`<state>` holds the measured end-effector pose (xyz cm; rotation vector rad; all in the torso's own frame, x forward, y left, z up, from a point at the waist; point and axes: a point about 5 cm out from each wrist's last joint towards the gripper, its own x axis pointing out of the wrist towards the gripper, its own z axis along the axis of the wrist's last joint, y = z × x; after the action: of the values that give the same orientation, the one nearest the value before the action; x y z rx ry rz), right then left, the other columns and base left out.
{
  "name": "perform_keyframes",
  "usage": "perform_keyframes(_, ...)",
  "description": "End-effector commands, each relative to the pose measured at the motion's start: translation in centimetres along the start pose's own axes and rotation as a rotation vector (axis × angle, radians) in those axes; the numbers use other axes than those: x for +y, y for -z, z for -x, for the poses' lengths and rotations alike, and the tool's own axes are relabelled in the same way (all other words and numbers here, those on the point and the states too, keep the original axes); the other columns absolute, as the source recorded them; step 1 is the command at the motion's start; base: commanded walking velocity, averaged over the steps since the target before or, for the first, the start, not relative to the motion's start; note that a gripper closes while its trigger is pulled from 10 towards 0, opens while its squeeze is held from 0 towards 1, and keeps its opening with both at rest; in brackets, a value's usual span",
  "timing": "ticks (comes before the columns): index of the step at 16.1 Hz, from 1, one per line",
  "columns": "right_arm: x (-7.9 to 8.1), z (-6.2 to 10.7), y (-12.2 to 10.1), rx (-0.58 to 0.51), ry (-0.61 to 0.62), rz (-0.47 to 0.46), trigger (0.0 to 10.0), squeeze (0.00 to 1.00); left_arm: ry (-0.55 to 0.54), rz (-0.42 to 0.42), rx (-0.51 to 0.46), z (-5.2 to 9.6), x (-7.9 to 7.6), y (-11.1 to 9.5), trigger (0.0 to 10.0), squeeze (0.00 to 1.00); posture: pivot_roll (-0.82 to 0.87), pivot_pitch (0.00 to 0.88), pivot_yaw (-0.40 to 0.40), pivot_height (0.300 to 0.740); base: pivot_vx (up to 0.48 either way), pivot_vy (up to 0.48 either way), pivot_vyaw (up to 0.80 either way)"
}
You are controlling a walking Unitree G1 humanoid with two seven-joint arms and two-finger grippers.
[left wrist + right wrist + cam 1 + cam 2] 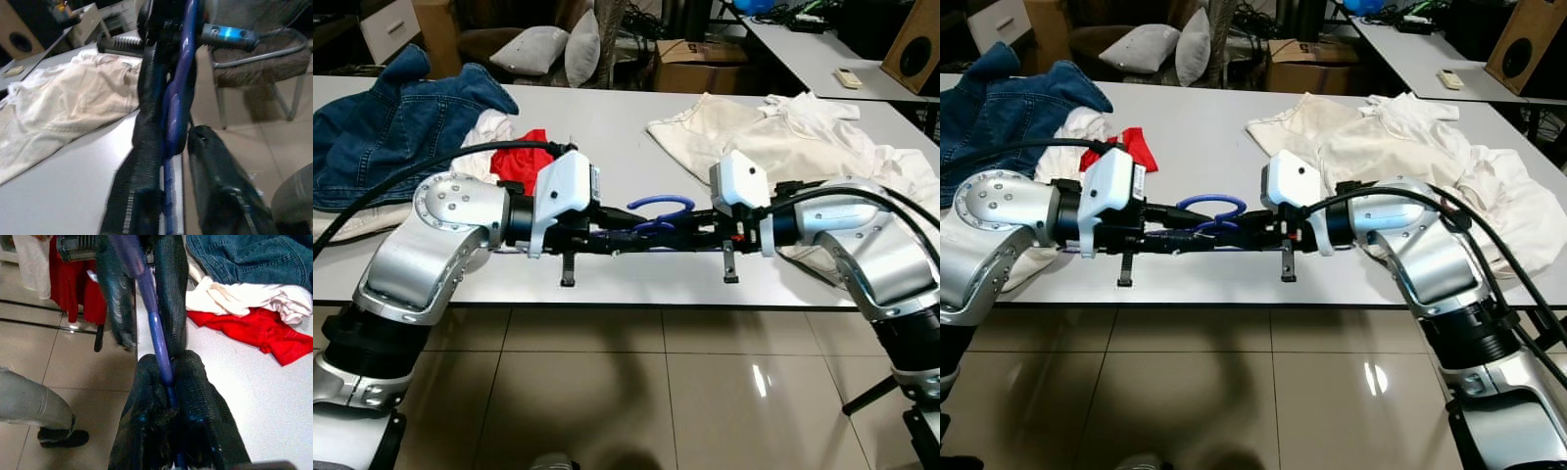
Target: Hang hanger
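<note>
**Right gripper clamped on a blue hanger at the table's front edge**

The left gripper (607,238) and the right gripper (690,231) meet tip to tip just above the near edge of the white table (617,132), the right closed on the blue hanger (658,211), the left open around it. In the right wrist view the ribbed black fingers (193,396) pinch the thin, smooth blue bar (156,340) tight; the left wrist view shows the same glossy plastic running between parted, rubbery, textured pads (146,142). The hanger's curved hook rises between the two white wrist housings, and two small black brackets (568,271) hang down from the grippers (one under each wrist).

Behind the arms the tabletop is crowded with cloth: a crumpled denim jacket (401,122) far left, a red garment (524,157) beside it against some white fabric, and a rumpled cream garment (773,137) spread to the right. Beyond the table stand grey cushions (533,47) and a cardboard box (700,61). Glossy beige tiles (636,382) lie below.
</note>
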<state>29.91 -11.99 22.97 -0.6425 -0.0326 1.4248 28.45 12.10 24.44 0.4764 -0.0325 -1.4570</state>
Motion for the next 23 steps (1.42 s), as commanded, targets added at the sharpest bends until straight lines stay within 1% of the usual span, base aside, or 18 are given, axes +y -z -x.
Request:
perform_keyframes(1,-0.2,0.6,0.2,0.027,0.024,-0.006,0.0,0.00,0.053,-0.048,-0.055,0.0,-0.4,-1.4,10.0,1.00,0.06,0.000,-0.043,0.740,0.000,0.000,0.00)
perform_keyframes(6,0.7,1.5,1.2,0.058,0.019,-0.043,0.0,0.00,0.002,-0.072,-0.008,1.5,0.2,-1.0,10.0,1.00,0.06,0.000,-0.040,0.740,0.000,0.000,0.00)
perform_keyframes(7,1.2,2.0,1.7,0.070,0.027,-0.070,0.0,0.00,-0.030,-0.087,0.011,2.0,0.5,-0.7,10.0,0.93,0.05,0.000,-0.043,0.740,0.000,0.000,0.00)
perform_keyframes(8,1.8,2.6,2.3,0.086,0.040,-0.100,0.0,0.00,-0.067,-0.084,0.025,2.7,0.9,-0.4,10.0,0.29,0.05,0.000,-0.044,0.740,0.000,0.000,0.00)
perform_keyframes(9,2.1,3.0,2.8,0.094,0.058,-0.119,0.0,0.00,-0.088,-0.071,0.030,3.2,1.1,-0.2,10.0,0.08,0.05,0.000,-0.045,0.740,0.000,0.000,0.00)
perform_keyframes(10,2.8,3.9,3.7,0.112,0.118,-0.164,0.0,0.00,-0.170,-0.020,0.017,4.5,1.6,0.6,10.0,0.00,0.04,0.000,-0.042,0.740,0.000,0.000,0.00)
perform_keyframes(11,3.4,4.6,4.3,0.115,0.209,-0.216,0.0,0.00,-0.273,0.031,0.027,5.9,1.9,1.9,10.0,0.00,0.02,0.000,-0.037,0.740,0.000,0.000,0.00)
perform_keyframes(12,3.6,4.9,4.6,0.116,0.264,-0.246,0.0,0.00,-0.311,0.038,0.060,6.4,1.7,2.7,10.0,0.00,0.02,0.000,-0.038,0.740,0.000,0.000,0.00)
perform_keyframes(13,4.0,5.5,5.2,0.095,0.422,-0.336,0.0,0.00,-0.368,0.063,0.154,7.2,0.6,4.7,10.0,0.00,0.01,0.000,-0.042,0.740,0.000,0.000,0.00)
perform_keyframes(14,4.6,5.8,5.2,0.002,0.553,-0.448,0.0,0.00,-0.432,0.102,0.185,7.2,-0.8,6.1,10.0,0.00,0.01,0.000,-0.044,0.740,0.000,0.000,0.00)
perform_keyframes(15,5.4,5.8,5.0,-0.084,0.630,-0.528,0.0,0.00,-0.494,0.140,0.181,6.8,-1.9,6.9,10.0,0.00,0.00,0.000,-0.033,0.740,0.000,0.000,0.00)
perform_keyframes(16,5.7,5.8,4.9,-0.113,0.655,-0.555,0.0,0.00,-0.519,0.152,0.175,6.6,-2.3,7.1,10.0,0.00,0.00,0.000,-0.029,0.740,0.000,0.000,0.00)
perform_keyframes(17,6.6,5.7,4.6,-0.184,0.708,-0.614,0.0,0.00,-0.580,0.202,0.136,5.4,-3.4,7.6,10.0,0.00,-0.02,0.000,-0.017,0.740,0.000,0.000,0.00)
perform_keyframes(19,7.8,5.3,5.0,-0.153,0.819,-0.674,0.0,0.00,-0.727,0.262,0.118,3.1,-4.5,8.8,10.0,0.00,-0.04,0.000,-0.002,0.740,0.000,0.000,0.00)
perform_keyframes(20,7.9,5.2,5.1,-0.135,0.839,-0.678,0.0,0.00,-0.753,0.276,0.119,2.7,-4.6,9.0,10.0,0.00,-0.04,0.000,-0.002,0.740,0.000,0.000,0.00)
perform_keyframes(21,8.1,5.1,5.3,-0.098,0.876,-0.681,10.0,0.00,-0.792,0.283,0.105,2.2,-4.7,9.0,10.0,0.00,-0.05,0.000,-0.004,0.740,0.000,0.000,0.00)
perform_keyframes(22,8.3,4.6,6.4,0.050,1.034,-0.723,10.0,0.00,-0.954,0.322,0.073,1.1,-4.9,9.2,10.0,0.00,-0.06,0.004,-0.005,0.740,0.000,0.000,0.00)
perform_keyframes(23,8.4,4.7,6.4,0.056,1.098,-0.730,10.0,0.00,-0.971,0.363,0.061,0.5,-5.2,9.2,10.0,0.00,-0.05,0.010,-0.008,0.740,0.000,0.259,0.00)
